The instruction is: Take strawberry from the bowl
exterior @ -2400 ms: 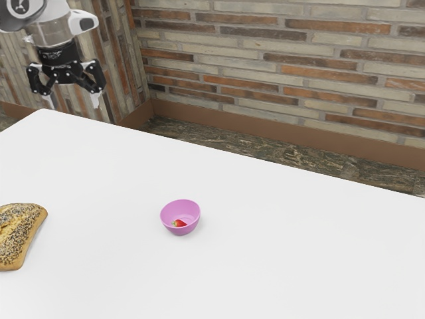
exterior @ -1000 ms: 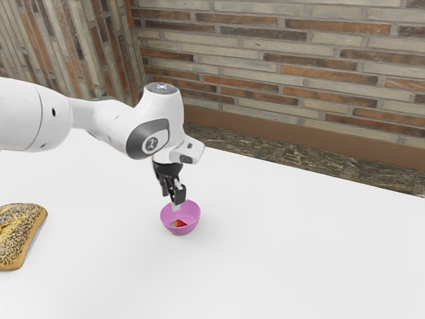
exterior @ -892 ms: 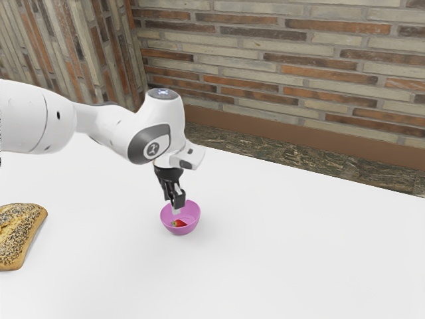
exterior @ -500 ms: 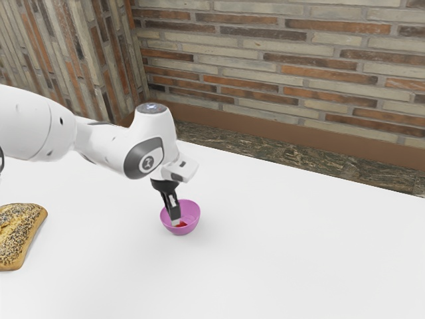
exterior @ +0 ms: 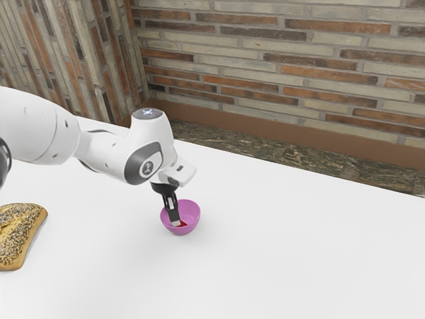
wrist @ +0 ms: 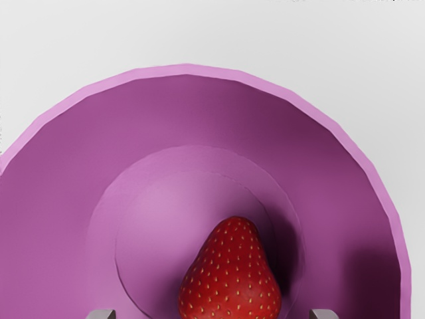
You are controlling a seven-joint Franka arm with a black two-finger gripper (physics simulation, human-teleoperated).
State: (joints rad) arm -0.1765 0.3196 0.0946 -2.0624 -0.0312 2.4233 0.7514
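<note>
Because the claw [exterior: 175,223] is down inside the bowl with its two tips spread apart, one to either side of the fruit and gripping nothing, the step in hand looks to be lining up the grasp. The next move, I'd judge, calls for a touch more depth if needed, then closing on the fat part and lifting straight up, clear of the wall. Between those tips the strawberry [wrist: 229,279] lies on its side on the bowl's floor: deep red, lightly glossy, dotted with pale seeds, broad at the claw's end and tapering to a blunt point, a dark shadow beside it. Around it rises the pink-purple bowl [wrist: 189,69], upright on the white desk [exterior: 285,259]; well apart, at the exterior view's left edge, sits a seeded bread [exterior: 20,229].
</note>
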